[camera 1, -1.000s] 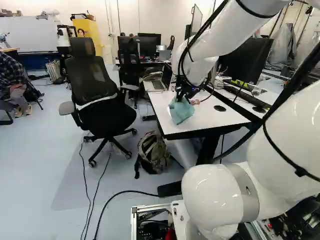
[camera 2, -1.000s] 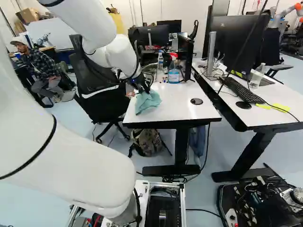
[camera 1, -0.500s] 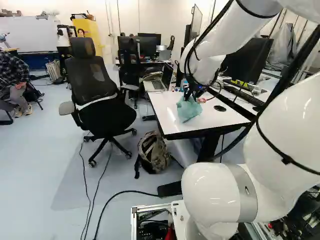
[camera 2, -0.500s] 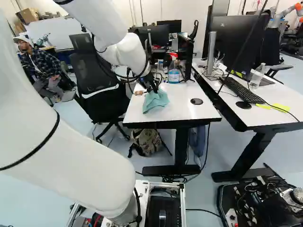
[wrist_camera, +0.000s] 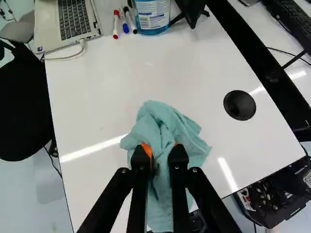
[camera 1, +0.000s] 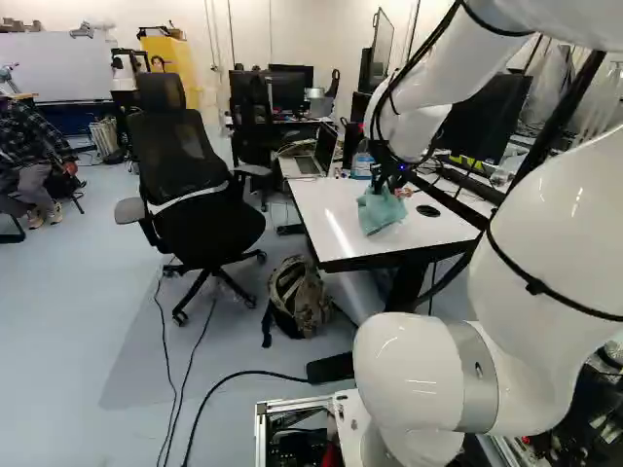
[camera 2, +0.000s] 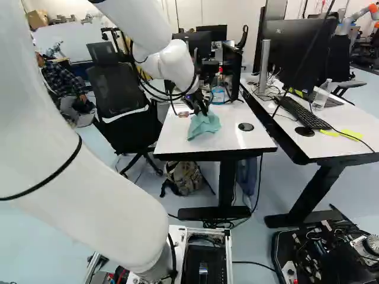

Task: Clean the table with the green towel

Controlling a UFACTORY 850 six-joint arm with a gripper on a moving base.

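On the white tabletop (camera 2: 237, 141), around the middle, green towel (wrist_camera: 167, 119) is lying bunched below the pincer (camera 1: 386, 183). Pincer is gripping it, orange pads (wrist_camera: 147, 148) pressing a fold from both sides. Cloth is spreading ahead of the fingertips and trailing between them. Black round cap (wrist_camera: 239, 105) is sitting right of the towel, apart from it. Far side: bottle of blue liquid (wrist_camera: 153, 19) is standing, markers (wrist_camera: 116, 24) lying just left of it, open laptop (wrist_camera: 73, 22) resting farther left. Black office chair (camera 1: 209, 229) is standing left of the tabletop. Backpack (camera 1: 302, 297) is sitting on the floor. On the right, second tabletop (camera 2: 355, 122) is carrying monitor (camera 2: 287, 44) and keyboard (camera 2: 301, 112).
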